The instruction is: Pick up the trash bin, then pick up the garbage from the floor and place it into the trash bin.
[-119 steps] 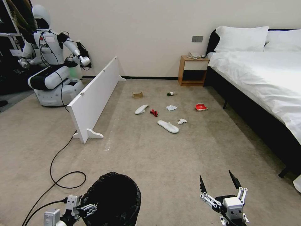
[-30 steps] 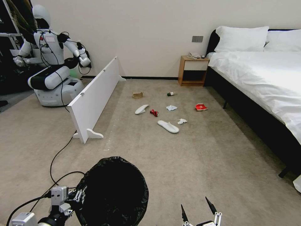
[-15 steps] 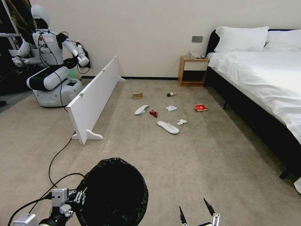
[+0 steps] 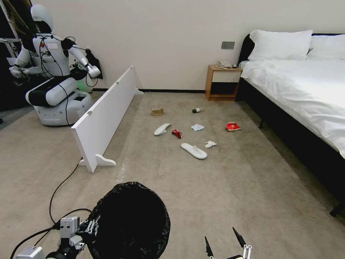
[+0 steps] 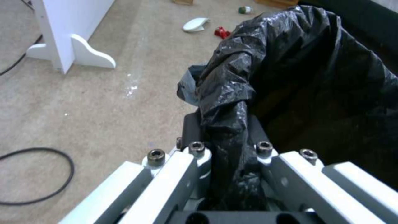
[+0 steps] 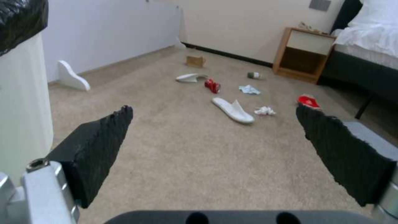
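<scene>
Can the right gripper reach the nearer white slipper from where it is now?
Probably not yet. The right gripper is open and holds nothing, and bare carpet lies between it and the nearer white slipper, so nothing blocks the way. But the slipper looks too far ahead; the base would likely need to drive closer.

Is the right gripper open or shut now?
Open: the right gripper holds nothing, its two black pads spread wide apart above bare carpet.

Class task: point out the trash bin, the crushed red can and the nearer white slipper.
trash bin (image 4: 131, 219), head view, black liner.
crushed red can (image 4: 176, 133), head view, its middle.
nearer white slipper (image 4: 194, 150), head view, its sole.
</scene>
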